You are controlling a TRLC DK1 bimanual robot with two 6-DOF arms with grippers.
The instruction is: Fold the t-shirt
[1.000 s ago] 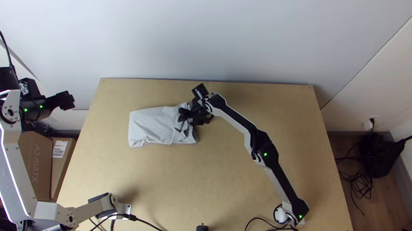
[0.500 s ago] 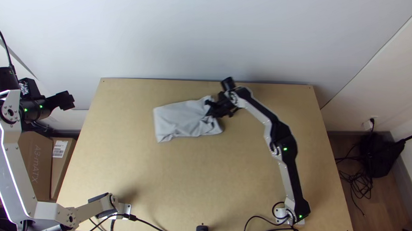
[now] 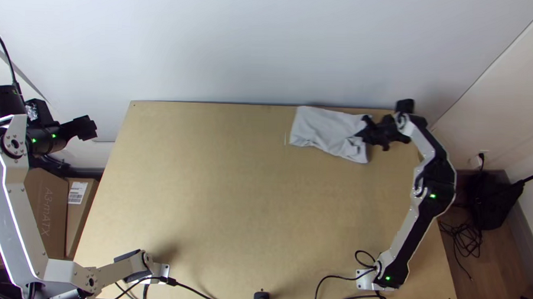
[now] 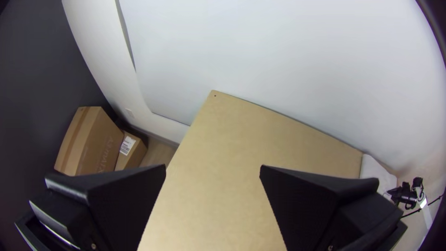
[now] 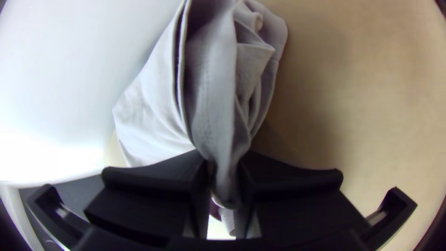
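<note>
In the top view the light grey t-shirt (image 3: 326, 131) lies as a folded, roughly rectangular bundle by the table's far edge, right of the middle. My right gripper (image 3: 365, 130) holds its right end. The right wrist view shows creased layers of the t-shirt (image 5: 211, 93) gathered between the fingers of my right gripper (image 5: 224, 179), shut on them. My left gripper (image 3: 94, 129) is off the table's left side, away from the cloth. From the left wrist view, my left gripper (image 4: 213, 172) stands open with nothing between its fingers; the t-shirt (image 4: 375, 174) is far off.
The wooden table (image 3: 217, 207) has a wall (image 3: 270, 43) right behind its far edge. Cardboard boxes (image 3: 45, 210) stand on the floor at the left. Black cables (image 3: 332, 288) run along the near edge, and a black object (image 3: 492, 202) with cables is on the floor at the right.
My right gripper has carried the t-shirt from left of the middle to the right and somewhat toward the far edge, keeping hold of its right end. The left arm looks practically unmoved.
</note>
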